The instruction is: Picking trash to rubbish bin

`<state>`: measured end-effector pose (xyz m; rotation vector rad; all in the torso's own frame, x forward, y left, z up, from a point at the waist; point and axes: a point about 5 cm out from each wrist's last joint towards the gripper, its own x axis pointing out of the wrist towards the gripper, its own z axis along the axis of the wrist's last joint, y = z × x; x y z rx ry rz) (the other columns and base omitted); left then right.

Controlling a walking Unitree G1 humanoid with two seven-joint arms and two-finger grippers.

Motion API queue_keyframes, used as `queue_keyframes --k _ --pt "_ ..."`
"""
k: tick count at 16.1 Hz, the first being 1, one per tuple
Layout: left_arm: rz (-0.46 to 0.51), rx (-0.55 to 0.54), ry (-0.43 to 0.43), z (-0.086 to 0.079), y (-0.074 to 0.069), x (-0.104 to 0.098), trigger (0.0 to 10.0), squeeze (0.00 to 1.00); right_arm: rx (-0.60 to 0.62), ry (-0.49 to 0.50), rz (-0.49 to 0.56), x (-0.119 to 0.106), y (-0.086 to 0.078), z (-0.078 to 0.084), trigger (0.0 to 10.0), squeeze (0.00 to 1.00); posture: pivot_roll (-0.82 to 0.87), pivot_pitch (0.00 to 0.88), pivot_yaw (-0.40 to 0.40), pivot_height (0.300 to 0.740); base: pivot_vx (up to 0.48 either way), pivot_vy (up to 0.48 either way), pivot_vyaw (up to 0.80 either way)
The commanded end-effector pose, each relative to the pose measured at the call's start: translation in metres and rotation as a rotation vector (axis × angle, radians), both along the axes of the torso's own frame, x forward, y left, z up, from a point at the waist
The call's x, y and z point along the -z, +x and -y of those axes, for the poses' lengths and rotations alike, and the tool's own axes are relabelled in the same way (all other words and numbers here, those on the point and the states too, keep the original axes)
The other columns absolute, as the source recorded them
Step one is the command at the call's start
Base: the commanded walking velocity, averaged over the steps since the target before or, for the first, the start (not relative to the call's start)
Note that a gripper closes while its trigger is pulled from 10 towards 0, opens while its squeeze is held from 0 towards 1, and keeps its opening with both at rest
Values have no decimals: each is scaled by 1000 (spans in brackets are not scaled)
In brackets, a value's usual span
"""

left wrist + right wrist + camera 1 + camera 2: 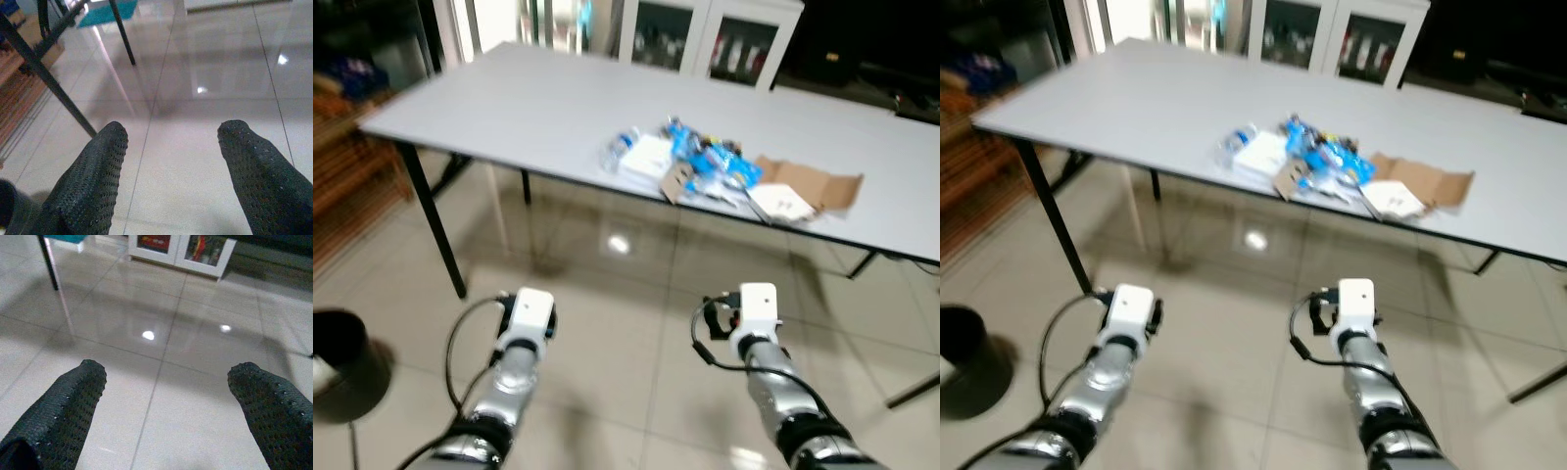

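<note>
Nearest my camera are my two silver arms, held out low over the tiled floor, short of the worktop. The left tool has its two black fingers spread wide and released, with nothing between them but glossy floor tile and, beyond, the worktop's dark legs. The right tool is likewise released, fingers well apart, gripping nothing, looking across shiny tiles toward a white cabinet with glass doors. Taking the worktop as my landmark: it is a long grey slab on thin black legs, running across the scene ahead of both arms. Behind it stands the same white glass-fronted cabinet. Off the worktop's left end, down on the floor beside my left arm, sits the dark round rubbish bin, well apart from the worktop. On the worktop, close to its near edge and toward its right half, lies the trash in one heap: a torn piece of brown cardboard at the right of the pile, white paper at the left, blue wrappers in the middle, and what looks like a clear plastic bottle at the far left, too blurred to be sure.
</note>
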<state>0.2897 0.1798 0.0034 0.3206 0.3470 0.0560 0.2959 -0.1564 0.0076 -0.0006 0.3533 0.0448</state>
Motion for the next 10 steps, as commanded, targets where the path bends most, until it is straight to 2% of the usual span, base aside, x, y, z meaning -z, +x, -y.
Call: queue_keyframes --k 1,2,4,6,10 --pt "32 27 -21 5 10 -10 10000 0 -9 5 44 -10 9 -2 10000 0 5 29 -95 740 0 0 0" --pt "65 47 -35 8 17 -19 10000 0 -11 11 71 -17 13 -2 10000 0 5 28 -95 740 0 0 0" --pt "233 80 -56 17 44 -59 10000 0 -5 22 212 -49 33 -3 10000 0 2 24 -90 740 0 0 0" --pt "329 94 -45 20 61 -88 10000 0 3 29 312 -75 47 -4 10000 0 0 22 -89 740 0 0 0" --pt "512 134 -48 28 80 -143 10000 0 8 54 501 -127 65 -9 10000 0 1 19 -84 740 0 0 0"
